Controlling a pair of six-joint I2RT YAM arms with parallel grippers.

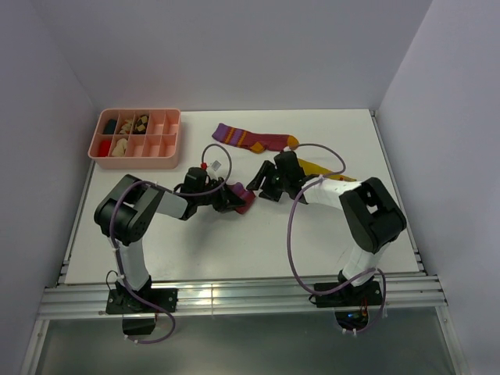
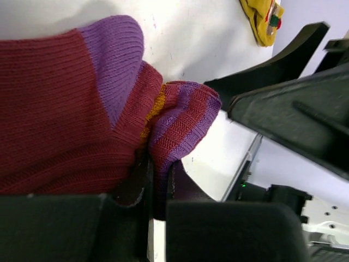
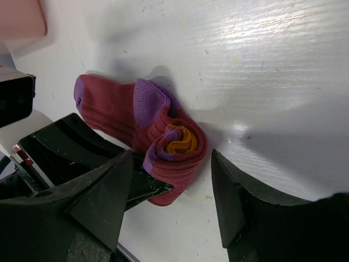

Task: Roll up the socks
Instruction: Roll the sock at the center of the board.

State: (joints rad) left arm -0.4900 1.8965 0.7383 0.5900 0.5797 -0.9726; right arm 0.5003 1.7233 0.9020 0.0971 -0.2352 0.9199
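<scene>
Overhead, mid-table: rolled maroon knit sock point(image 1: 244, 199) with purple cuff, pinched in left gripper point(image 1: 232, 197); right gripper point(image 1: 262, 187) just beside it. Flat maroon-and-purple striped sock point(image 1: 254, 139) and mustard-yellow sock point(image 1: 320, 167) lying farther back.

Left wrist: fingers point(image 2: 229, 229) clamped tight on maroon fabric.

Right wrist: fingers point(image 3: 103, 191) spread wide, holding nothing, either side of roll with orange core.

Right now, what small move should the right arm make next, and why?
Probably lower the open right gripper and close it on the rolled end of the maroon sock. The left gripper pinches the sock at the roll's edge. The roll looks only partly made, and the rest of the sock lies flat beside it.
</scene>
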